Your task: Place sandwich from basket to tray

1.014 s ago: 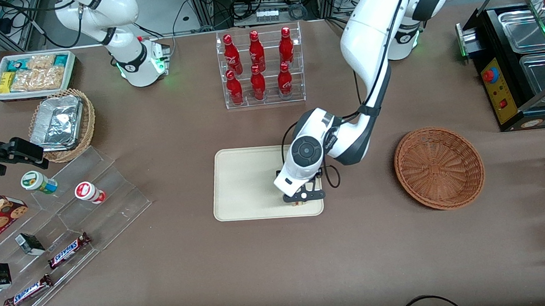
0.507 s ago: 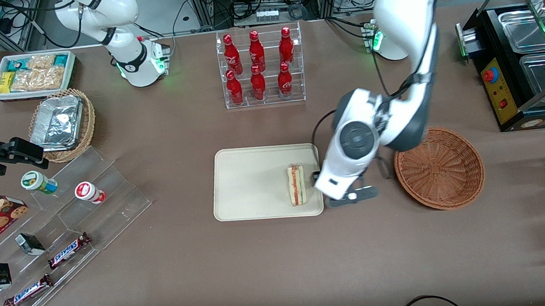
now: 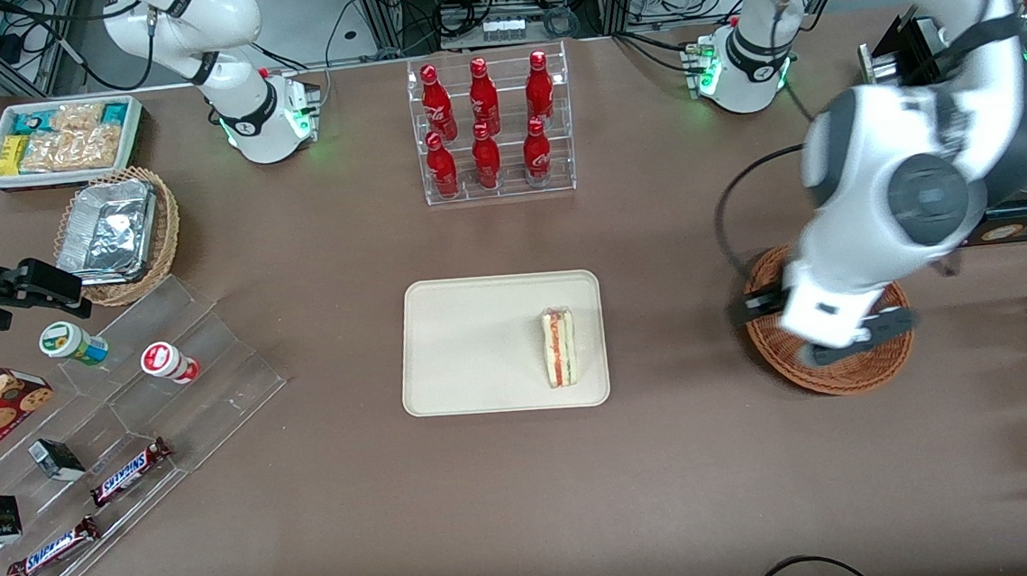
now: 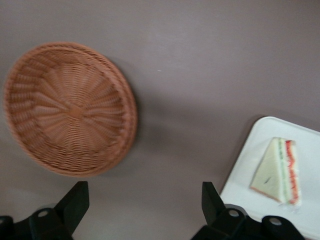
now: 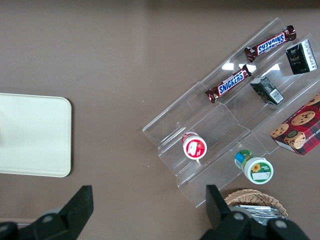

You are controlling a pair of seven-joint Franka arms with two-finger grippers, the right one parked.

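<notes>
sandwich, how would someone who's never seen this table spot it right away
Find the cream tray at the table's middle, nearer the camera than the red bottle rack. The sandwich lies on its end toward the wicker basket, over which the open claw hovers. Only it shows red-green stripes.

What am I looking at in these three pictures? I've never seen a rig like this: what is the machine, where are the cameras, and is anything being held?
Two white robot arms are bolted to a brown table. One picture looks down from the front; the other two come from cameras on each arm's wrist. The working arm's gripper hangs above the reddish wicker basket, fingers open, holding nothing. The black prongs in the wrist pictures are gripper fingers. The basket is empty. The sandwich lies on the cream tray, near the edge toward the basket. Also on the table: a rack of red bottles, a clear stepped stand with Snickers bars, and a foil-tray basket.
</notes>
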